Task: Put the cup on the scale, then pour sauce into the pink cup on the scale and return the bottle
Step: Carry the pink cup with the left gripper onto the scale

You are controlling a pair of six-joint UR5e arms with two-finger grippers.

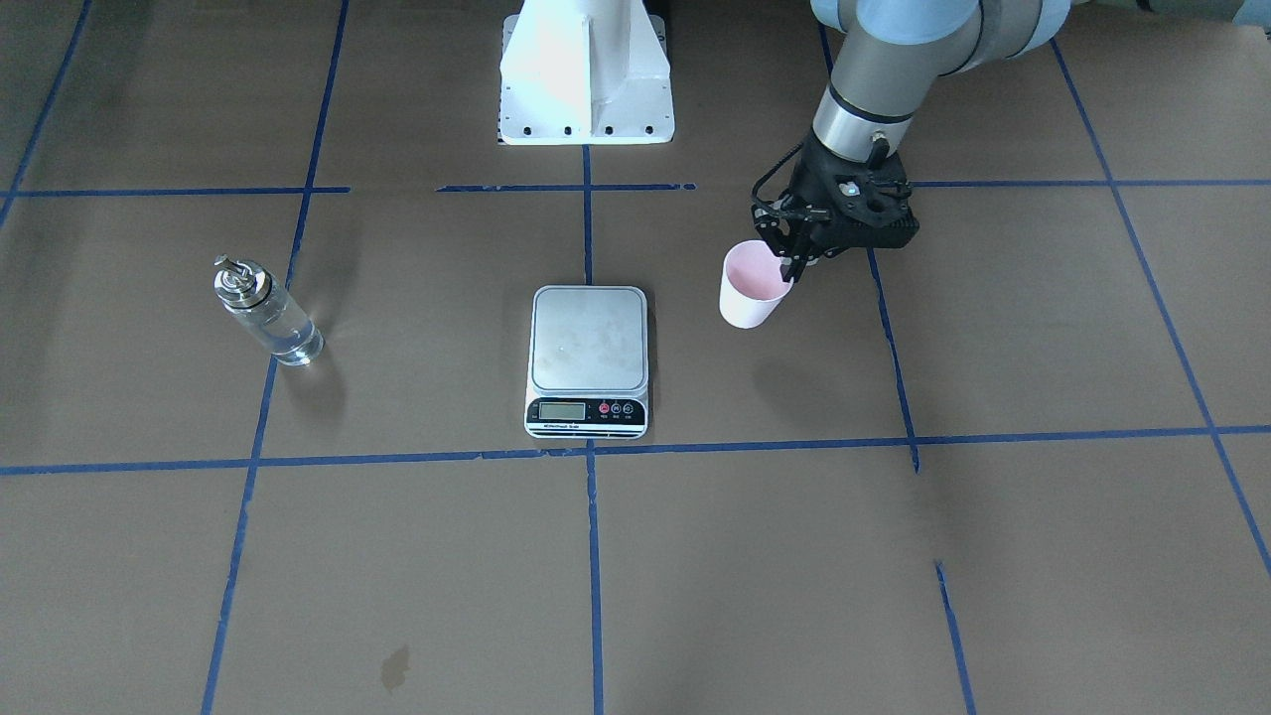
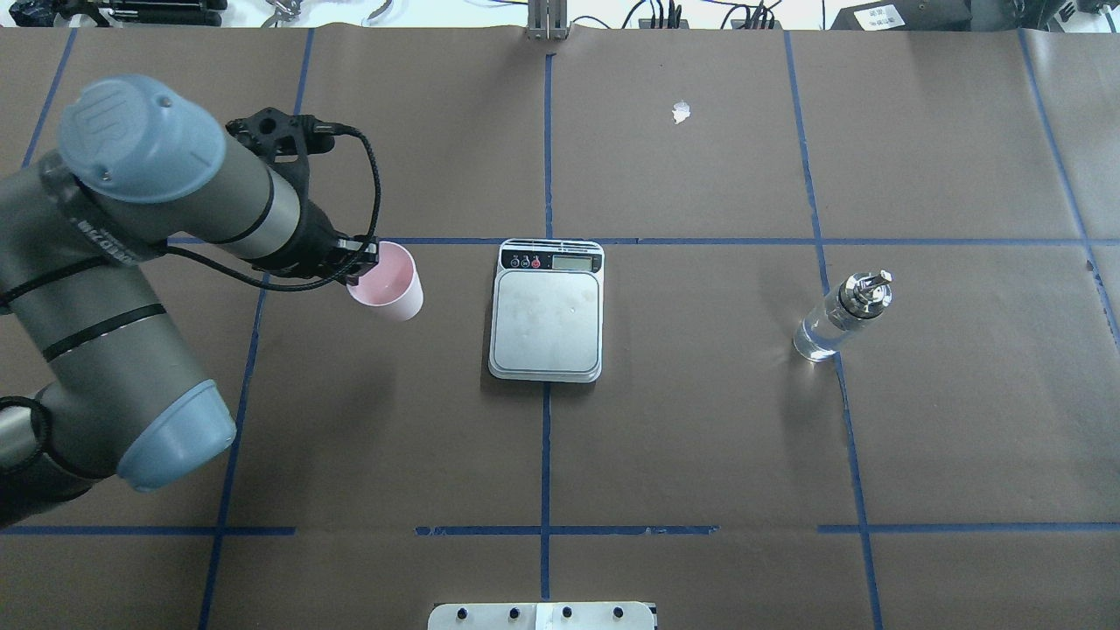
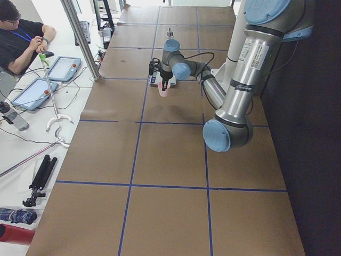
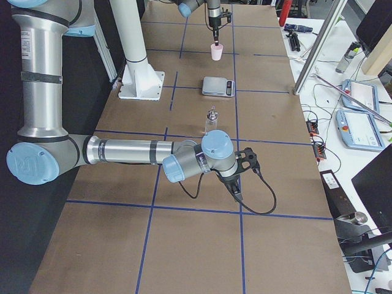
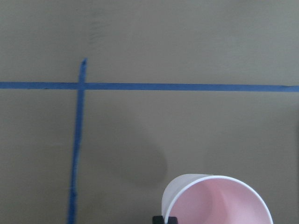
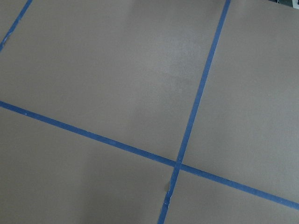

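Observation:
My left gripper point(image 1: 794, 263) is shut on the rim of the pink cup point(image 1: 752, 286) and holds it a little above the table, tilted slightly; its shadow lies on the paper below. The cup point(image 2: 387, 280) hangs to the left of the scale point(image 2: 548, 319) in the overhead view, apart from it. The scale's point(image 1: 588, 338) steel platform is bare. The glass bottle point(image 1: 266, 313) with clear liquid stands upright on the table, far on the scale's other side point(image 2: 840, 319). My right gripper point(image 4: 236, 188) shows only in the exterior right view, low over the table, and I cannot tell its state.
The white robot base point(image 1: 586, 79) stands behind the scale. Blue tape lines cross the brown paper. A small white scrap point(image 2: 680, 112) lies beyond the scale. An operator point(image 3: 21, 40) sits at a side bench with tablets.

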